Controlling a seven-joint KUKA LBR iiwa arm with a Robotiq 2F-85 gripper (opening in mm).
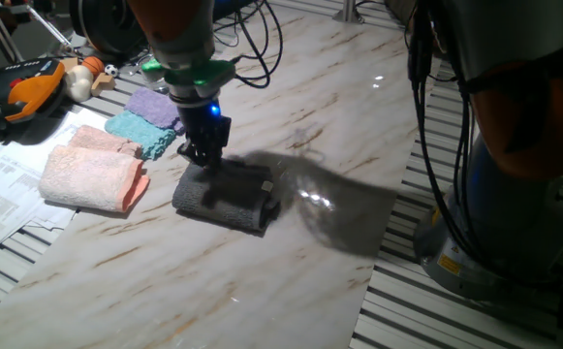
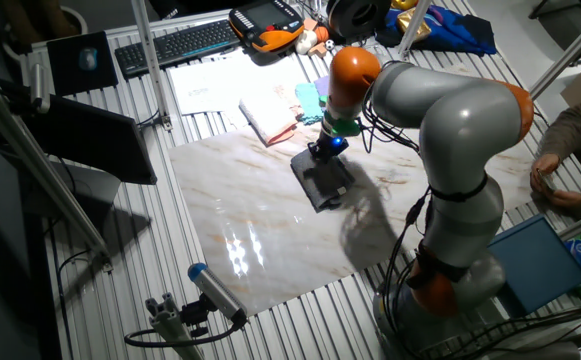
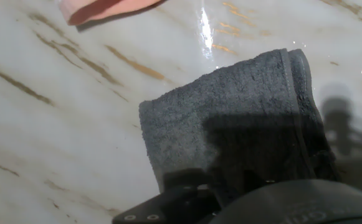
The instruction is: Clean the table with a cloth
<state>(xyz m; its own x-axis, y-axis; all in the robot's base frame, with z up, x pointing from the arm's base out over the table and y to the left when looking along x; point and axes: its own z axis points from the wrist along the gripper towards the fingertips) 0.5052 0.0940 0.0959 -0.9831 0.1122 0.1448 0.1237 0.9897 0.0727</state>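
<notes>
1. Hand view: a dark grey terry cloth (image 3: 230,118), folded with a thick rolled edge on one side, lies flat on the white marble-look bench (image 3: 62,143).
2. One fixed view: the end effector (image 1: 203,155) is over the cloth (image 1: 225,198) near its left end; whether its fingers grip the fabric cannot be told.
3. A small light tag shows on the cloth's right side.
4. A pink towel (image 1: 92,177), a teal cloth (image 1: 142,131) and a purple cloth (image 1: 155,105) sit nearby at the bench's edge.
</notes>
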